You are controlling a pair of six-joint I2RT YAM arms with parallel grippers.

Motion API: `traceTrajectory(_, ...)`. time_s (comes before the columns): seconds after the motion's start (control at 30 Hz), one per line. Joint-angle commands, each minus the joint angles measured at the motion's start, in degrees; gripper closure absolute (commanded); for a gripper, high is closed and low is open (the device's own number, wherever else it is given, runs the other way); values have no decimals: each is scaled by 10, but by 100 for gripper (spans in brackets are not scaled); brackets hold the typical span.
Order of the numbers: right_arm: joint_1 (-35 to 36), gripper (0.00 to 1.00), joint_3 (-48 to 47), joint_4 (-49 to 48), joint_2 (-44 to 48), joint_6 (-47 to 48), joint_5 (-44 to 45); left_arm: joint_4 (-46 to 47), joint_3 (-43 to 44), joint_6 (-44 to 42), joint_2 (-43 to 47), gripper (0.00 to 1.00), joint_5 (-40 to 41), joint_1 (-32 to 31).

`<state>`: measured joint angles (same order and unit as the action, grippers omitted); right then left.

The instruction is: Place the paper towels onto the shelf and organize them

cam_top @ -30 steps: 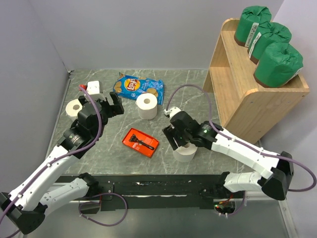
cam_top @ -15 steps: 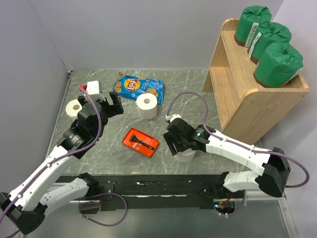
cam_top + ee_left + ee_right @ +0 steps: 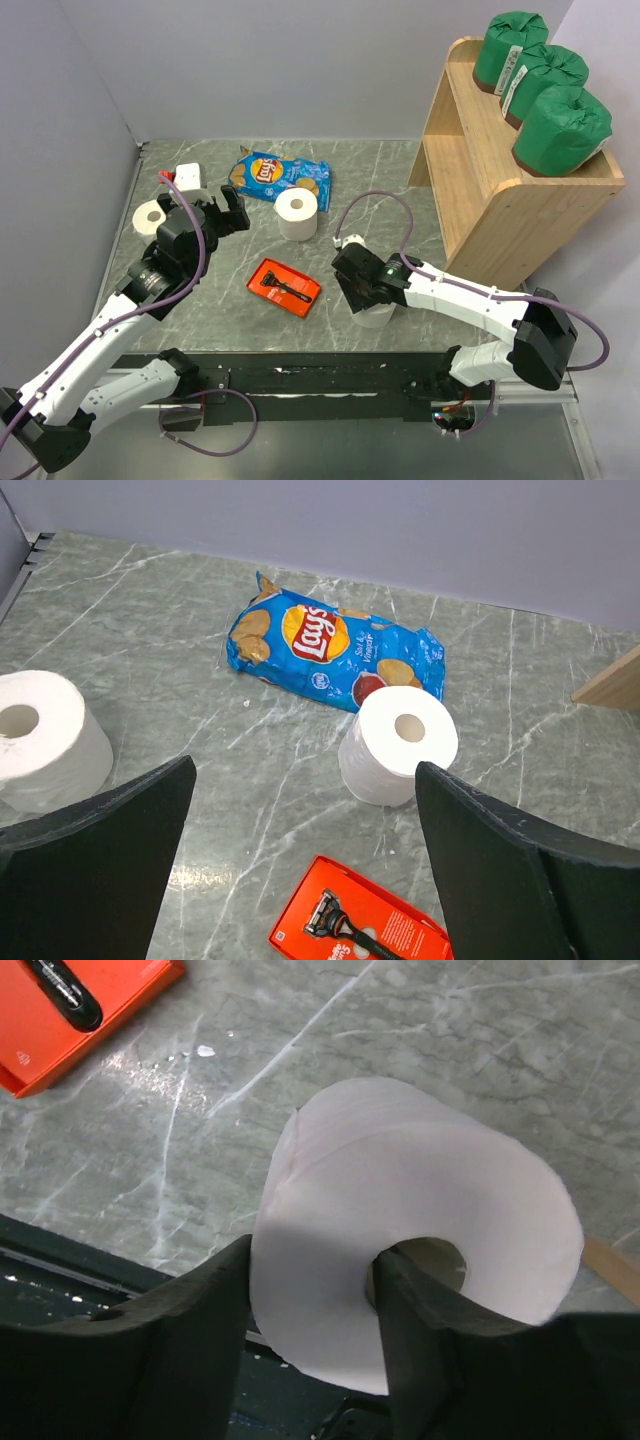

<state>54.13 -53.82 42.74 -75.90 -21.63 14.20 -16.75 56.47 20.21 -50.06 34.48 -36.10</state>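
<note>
Three green-wrapped rolls (image 3: 545, 75) stand in a row on the top of the wooden shelf (image 3: 495, 215) at the far right. Three bare white rolls are on the table. One stands mid-table (image 3: 297, 213) and shows in the left wrist view (image 3: 398, 745). One is at the far left (image 3: 153, 217), also in the left wrist view (image 3: 45, 740). One is near the front edge (image 3: 376, 314). My right gripper (image 3: 312, 1250) is shut on that roll's wall (image 3: 420, 1190), with one finger in its core and one outside. My left gripper (image 3: 305, 770) is open and empty above the table.
A blue chip bag (image 3: 278, 175) lies at the back. A red tray holding a razor (image 3: 285, 286) lies between the arms. A small white box (image 3: 188, 177) sits on my left wrist. The black front rail (image 3: 300, 380) runs close in front of the gripped roll.
My right gripper has moved down and toward the near edge onto the front white roll and closed on its wall. The left arm has not moved.
</note>
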Motion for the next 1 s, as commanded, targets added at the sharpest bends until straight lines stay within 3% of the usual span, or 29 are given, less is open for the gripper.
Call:
traceTrajectory(0.0,4,54,-13,0,16,-5,42,26,-1,-8,7,2,11,-2)
traceTrajectory(0.33,4,63,-112,44,15,47,115,26,0,-5,9,2,7,-2)
traceTrajectory(0.57,-2,65,-254,54,-9,162,223,26,-1,-3,15,2,4,-3)
traceTrajectory(0.83,-81,65,-384,43,-48,300,328,30,-4,-1,21,2,-2,-3)
traceTrajectory(0.97,-118,65,-395,44,-47,352,379,28,-2,-1,19,2,-3,-5)
